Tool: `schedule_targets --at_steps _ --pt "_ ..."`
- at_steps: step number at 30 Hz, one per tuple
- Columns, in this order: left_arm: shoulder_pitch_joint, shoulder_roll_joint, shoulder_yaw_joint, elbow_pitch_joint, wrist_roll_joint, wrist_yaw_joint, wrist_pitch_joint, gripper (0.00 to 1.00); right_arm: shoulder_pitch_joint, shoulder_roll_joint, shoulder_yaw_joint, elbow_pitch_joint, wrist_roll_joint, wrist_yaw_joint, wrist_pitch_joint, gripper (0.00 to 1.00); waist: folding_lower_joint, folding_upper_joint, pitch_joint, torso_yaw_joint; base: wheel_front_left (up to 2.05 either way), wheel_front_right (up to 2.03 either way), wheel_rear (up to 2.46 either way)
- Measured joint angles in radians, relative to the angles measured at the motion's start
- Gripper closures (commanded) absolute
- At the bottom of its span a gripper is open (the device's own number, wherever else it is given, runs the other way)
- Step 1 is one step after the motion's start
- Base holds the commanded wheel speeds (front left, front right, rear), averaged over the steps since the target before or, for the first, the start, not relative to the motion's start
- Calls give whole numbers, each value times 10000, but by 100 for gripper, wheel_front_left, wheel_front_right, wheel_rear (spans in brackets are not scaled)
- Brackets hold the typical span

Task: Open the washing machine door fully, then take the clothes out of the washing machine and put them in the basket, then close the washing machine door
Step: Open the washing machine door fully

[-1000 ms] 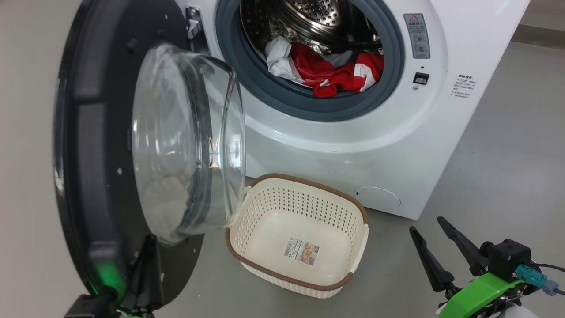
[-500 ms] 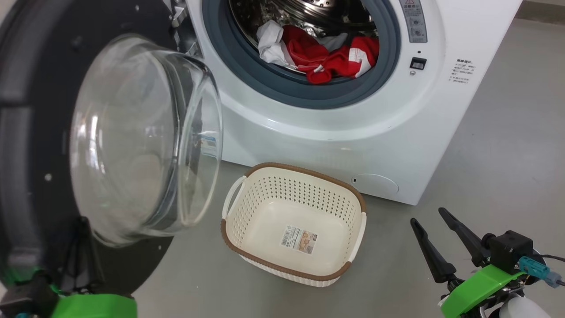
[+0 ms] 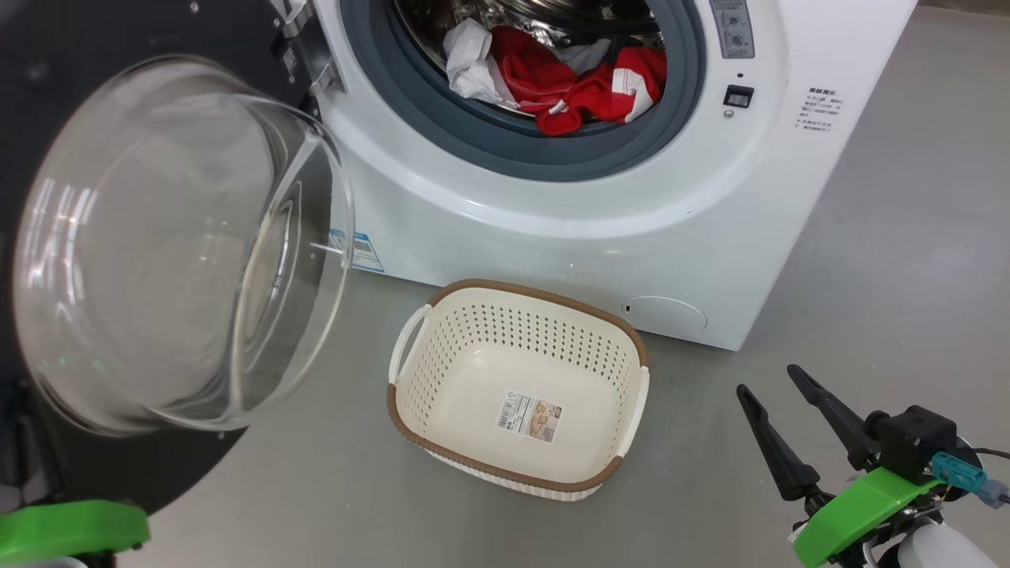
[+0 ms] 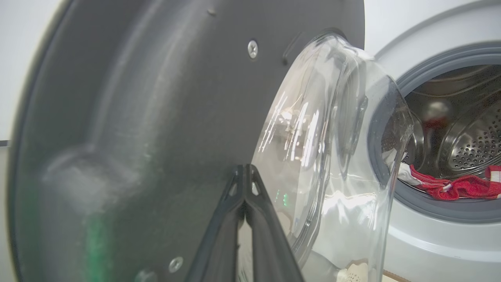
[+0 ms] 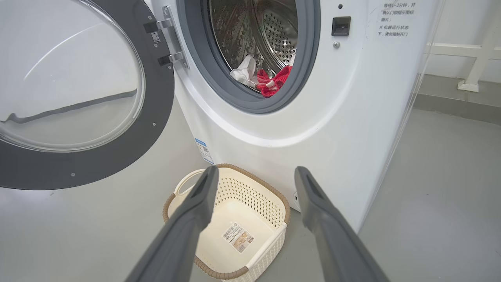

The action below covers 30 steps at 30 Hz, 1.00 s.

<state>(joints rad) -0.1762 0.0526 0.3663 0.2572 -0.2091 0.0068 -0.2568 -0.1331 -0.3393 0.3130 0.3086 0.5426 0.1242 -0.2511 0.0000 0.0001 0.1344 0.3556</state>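
- Because the washing machine door (image 3: 181,244) stands swung wide to the robot's left on its hinge, the drum mouth of the washing machine (image 3: 552,229) is unobstructed. The opening step looks complete or nearly so.
- Left gripper (image 4: 244,172): fingers pressed together with nothing between them. The tips sit at the door's dark inner face beside the glass bowl; contact cannot be confirmed.
- Right gripper (image 3: 767,381): fingers spread and empty, low at the robot's right, well apart from the machine.
- The clothes (image 3: 568,79) lie in the drum, at the bottom of the opening. The heap runs across the mouth, and a red fold lies on the grey ring (image 3: 505,150).
- Key relation — in the right wrist view the clothes (image 5: 270,78) sit ahead of and above the right gripper, roughly in line with the gap between its fingers.
- The basket (image 3: 544,293) stands empty on the floor, just in front of the machine and below the drum mouth — between the right gripper and the clothes.
- Judgement: the right arm is better placed to reach. It needs to go forward and up over the basket, then close across the heap's short width.
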Motion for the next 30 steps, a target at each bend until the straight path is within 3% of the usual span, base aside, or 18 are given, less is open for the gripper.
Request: schedule_targets --at_steps 30 --pt "-2767 1689 2345 3708 688 -35 -12 100 -827 -407 537 -88 2 0 -15 0 0 0 916 -471 0 0 0"
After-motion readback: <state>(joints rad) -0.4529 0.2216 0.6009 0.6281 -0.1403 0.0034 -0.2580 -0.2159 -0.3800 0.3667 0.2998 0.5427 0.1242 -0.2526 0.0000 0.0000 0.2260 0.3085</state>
